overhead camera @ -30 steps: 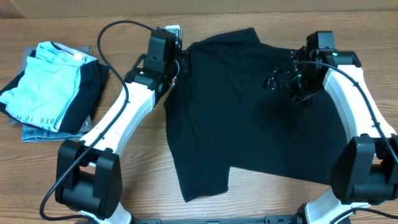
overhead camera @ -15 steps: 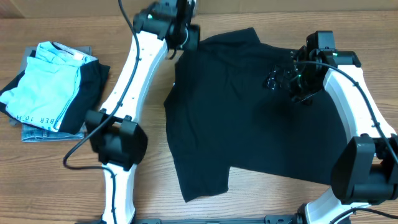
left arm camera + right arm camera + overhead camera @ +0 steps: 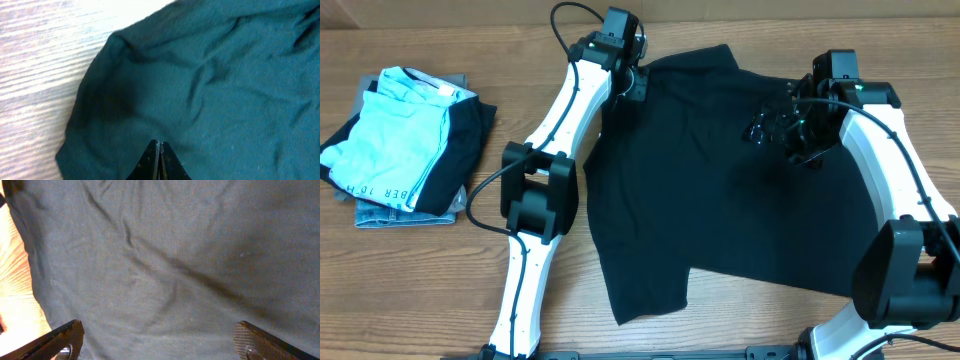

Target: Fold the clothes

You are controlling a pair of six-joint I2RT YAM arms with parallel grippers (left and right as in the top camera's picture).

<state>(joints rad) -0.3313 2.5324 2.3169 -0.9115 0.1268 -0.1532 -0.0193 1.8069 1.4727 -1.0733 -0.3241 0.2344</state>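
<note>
Overhead: large plain black short-sleeved T-shirt [image 3: 720, 190] spread, slightly rumpled, across wooden tabletop [image 3: 440, 290]. Left end effector [image 3: 159, 150] closed at far-left sleeve, no cloth visibly pinched; right end effector [image 3: 157, 336] gaping wide above shirt's body. Probably positioning before first fold; next, pinch an edge firmly.

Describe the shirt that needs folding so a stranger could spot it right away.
On the wooden table, look between the white left arm and right arm. The black T-shirt lies spread out there; unlike the folded pile at the left, topped with light blue, it is plain and unfolded.
</note>
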